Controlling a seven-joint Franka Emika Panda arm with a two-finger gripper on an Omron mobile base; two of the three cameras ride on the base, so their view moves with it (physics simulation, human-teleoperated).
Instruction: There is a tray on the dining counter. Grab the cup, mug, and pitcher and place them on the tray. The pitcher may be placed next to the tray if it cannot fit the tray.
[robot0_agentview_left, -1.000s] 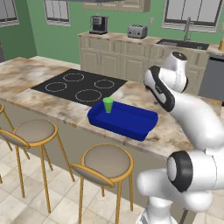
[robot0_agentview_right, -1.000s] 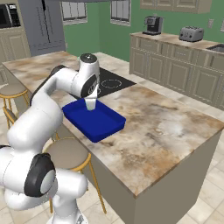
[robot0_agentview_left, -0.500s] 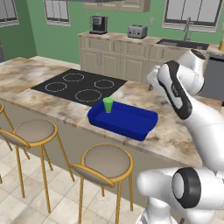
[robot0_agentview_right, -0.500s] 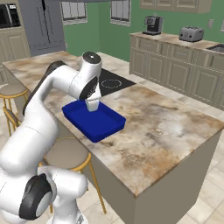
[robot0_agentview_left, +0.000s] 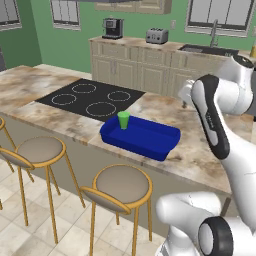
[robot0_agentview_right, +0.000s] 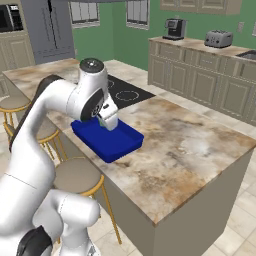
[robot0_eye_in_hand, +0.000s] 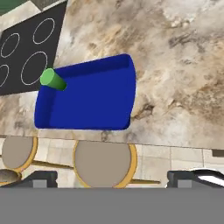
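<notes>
A green cup (robot0_agentview_left: 123, 120) stands upright inside the blue tray (robot0_agentview_left: 150, 142) on the marbled bench (robot0_agentview_left: 192, 155), tucked into the tray's corner nearest the black cooktop (robot0_agentview_left: 92, 98), so the first of three deliveries looks complete. The white arm (robot0_agentview_right: 75, 100) hangs above the tray, and from the camera on its hand the gripper (robot0_eye_in_hand: 111, 177) shows its two dark tips spread wide apart with nothing between them, looking down over the tray, the cup and the round stool seats (robot0_agentview_left: 122, 185) lined along the bench's near side. The rest of the tray floor lies bare, with room, by the look of it, for more than one vessel. Neither the dark red mug nor the yellow-orange pitcher can be made out on the stretch of stone in view, nor on the wall counter (robot0_agentview_left: 150, 50) with its toaster and coffee machine. The step in hand therefore reads as the changeover between items: the cup is dealt with and the mug or pitcher comes next. That move probably calls for lifting clear of the tray without clipping the cup, then turning or driving to find the remaining pieces.
</notes>
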